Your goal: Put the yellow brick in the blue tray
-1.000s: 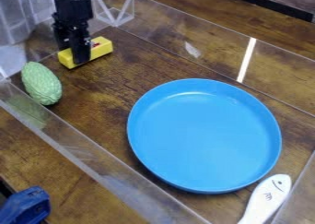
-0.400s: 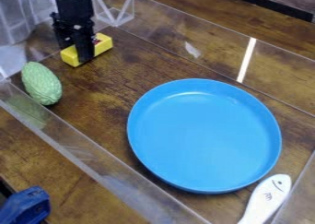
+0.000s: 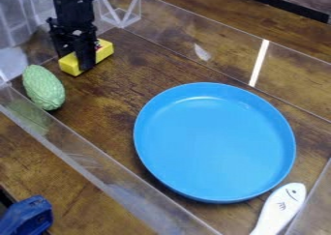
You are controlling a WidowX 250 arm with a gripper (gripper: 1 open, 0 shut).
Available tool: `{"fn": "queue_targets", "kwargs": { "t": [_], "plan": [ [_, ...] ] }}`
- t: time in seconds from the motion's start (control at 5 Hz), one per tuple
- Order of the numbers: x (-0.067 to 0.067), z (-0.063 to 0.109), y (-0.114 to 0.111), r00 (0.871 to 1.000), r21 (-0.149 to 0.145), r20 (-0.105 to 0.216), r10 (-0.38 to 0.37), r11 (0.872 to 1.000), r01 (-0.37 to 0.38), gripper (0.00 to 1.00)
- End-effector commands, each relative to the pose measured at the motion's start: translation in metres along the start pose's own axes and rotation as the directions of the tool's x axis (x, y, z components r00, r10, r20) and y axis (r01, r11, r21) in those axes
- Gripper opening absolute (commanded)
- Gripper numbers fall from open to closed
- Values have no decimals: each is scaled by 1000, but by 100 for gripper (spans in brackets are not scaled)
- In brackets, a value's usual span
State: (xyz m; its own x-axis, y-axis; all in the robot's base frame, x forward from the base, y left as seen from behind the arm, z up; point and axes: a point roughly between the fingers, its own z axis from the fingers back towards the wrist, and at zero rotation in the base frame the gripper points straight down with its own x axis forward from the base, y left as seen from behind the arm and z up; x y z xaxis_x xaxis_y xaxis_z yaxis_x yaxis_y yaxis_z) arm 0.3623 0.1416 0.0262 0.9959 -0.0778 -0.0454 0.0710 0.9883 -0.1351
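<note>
One wooden worktop (image 3: 116, 94) is carrying everything, and the single blue tray (image 3: 216, 140), by far the widest thing on it, is lying flat and empty toward the near right corner, well apart from the brick and the vegetable. One green oval vegetable (image 3: 45, 86) is resting by the left edge, and one white object (image 3: 278, 212) is poking in at the near edge just beside the tray's rim. The one yellow brick (image 3: 93, 55) is sitting toward the far left corner, where the single black gripper (image 3: 76, 57) is pointing straight down with its fingers grasping the brick.
</note>
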Motion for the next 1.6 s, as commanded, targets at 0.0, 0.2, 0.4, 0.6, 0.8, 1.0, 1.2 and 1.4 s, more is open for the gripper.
{"fn": "queue_targets", "kwargs": {
  "t": [0.0, 0.2, 0.4, 0.6, 0.8, 1.0, 1.2, 1.4],
  "plan": [
    [7, 40, -12, 996, 44, 74, -42, 998, 39, 0],
    [6, 43, -18, 996, 44, 70, -58, 997, 55, 0],
    [2, 55, -17, 995, 43, 64, -82, 996, 79, 0],
    [-2, 78, -20, 993, 55, 63, -101, 994, 98, 0],
    [-11, 103, -30, 996, 69, 63, -64, 996, 60, 0],
    [-9, 96, -43, 993, 67, 50, -105, 993, 102, 0],
    [-12, 101, -54, 995, 59, 47, -87, 995, 84, 0],
    [-16, 108, -65, 997, 53, 44, -61, 997, 59, 0]
  ]
}}
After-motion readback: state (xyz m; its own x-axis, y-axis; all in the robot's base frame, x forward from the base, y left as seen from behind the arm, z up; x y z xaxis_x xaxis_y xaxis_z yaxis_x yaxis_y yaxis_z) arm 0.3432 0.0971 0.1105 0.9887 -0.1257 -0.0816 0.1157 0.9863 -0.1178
